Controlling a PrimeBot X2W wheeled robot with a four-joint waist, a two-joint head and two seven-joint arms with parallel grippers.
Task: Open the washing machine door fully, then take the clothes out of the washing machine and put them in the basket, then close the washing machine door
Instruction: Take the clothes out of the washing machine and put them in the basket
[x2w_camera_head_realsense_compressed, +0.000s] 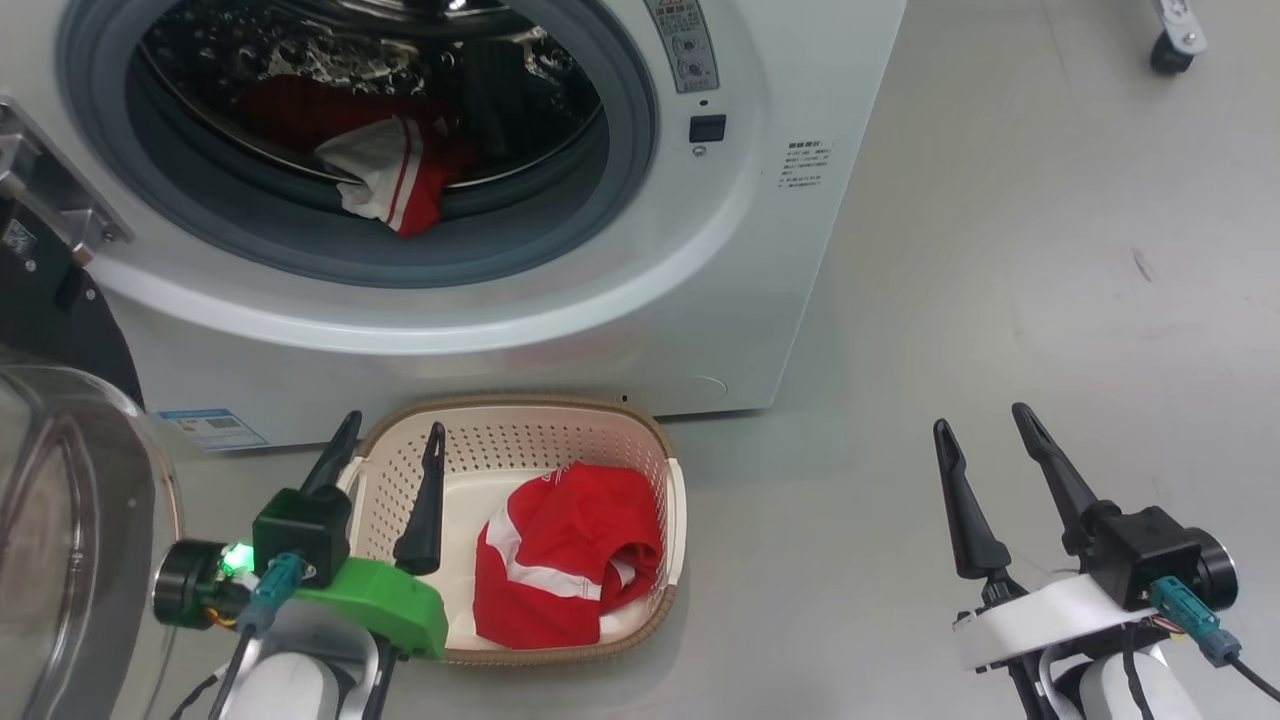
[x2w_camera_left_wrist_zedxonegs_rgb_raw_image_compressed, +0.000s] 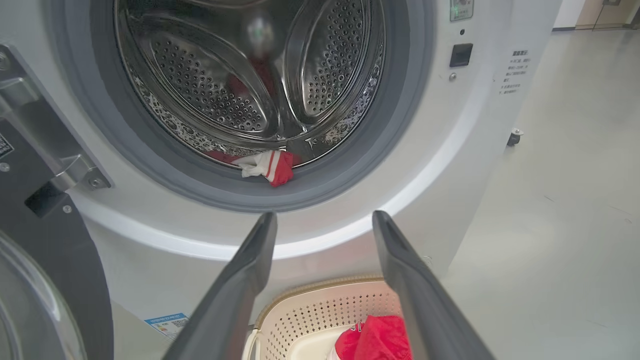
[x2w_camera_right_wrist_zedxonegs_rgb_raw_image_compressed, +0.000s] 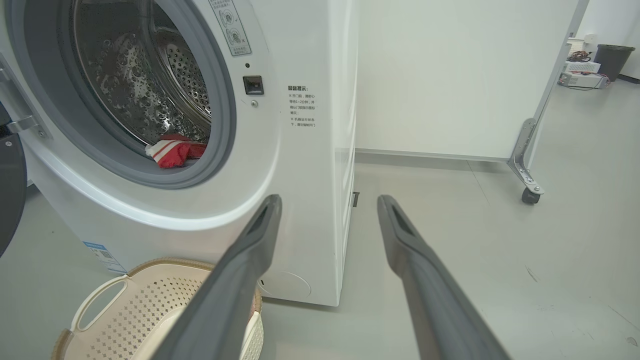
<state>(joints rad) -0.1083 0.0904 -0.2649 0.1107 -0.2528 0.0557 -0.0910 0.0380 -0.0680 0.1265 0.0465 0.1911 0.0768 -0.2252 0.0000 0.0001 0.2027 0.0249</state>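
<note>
The left gripper (x2w_camera_head_realsense_compressed: 393, 422) hangs over the left end of the basket (x2w_camera_head_realsense_compressed: 520, 407), fingers spread and empty. The right gripper (x2w_camera_head_realsense_compressed: 980, 417) hovers over bare floor (x2w_camera_head_realsense_compressed: 1000, 250), well to the right of the basket, also spread wide with nothing between its fingers. The basket sits on the floor just in front of the washer (x2w_camera_head_realsense_compressed: 600, 340). A red garment (x2w_camera_head_realsense_compressed: 560, 560) with white stripes lies crumpled in its right half. The floor is smooth pale grey, faintly glossy, with a few dark scuffs. A blue label (x2w_camera_head_realsense_compressed: 213, 428) sits low on the washer's white front, left of the basket. The door (x2w_camera_head_realsense_compressed: 50, 330) stands swung open at the left, its clear bowl bulging toward the camera. Inside the grey gasket (x2w_camera_head_realsense_compressed: 625, 150), more clothes (x2w_camera_head_realsense_compressed: 385, 180), red and white, lie at the front lip of the steel drum (x2w_camera_left_wrist_zedxonegs_rgb_raw_image_compressed: 225, 90), one corner drooping onto the gasket. Beyond the washer's right side stands a white panel (x2w_camera_right_wrist_zedxonegs_rgb_raw_image_compressed: 450, 75) on a caster (x2w_camera_right_wrist_zedxonegs_rgb_raw_image_compressed: 530, 195). Farther back, at the room's edge, is a dark bin (x2w_camera_right_wrist_zedxonegs_rgb_raw_image_compressed: 612, 57).
</note>
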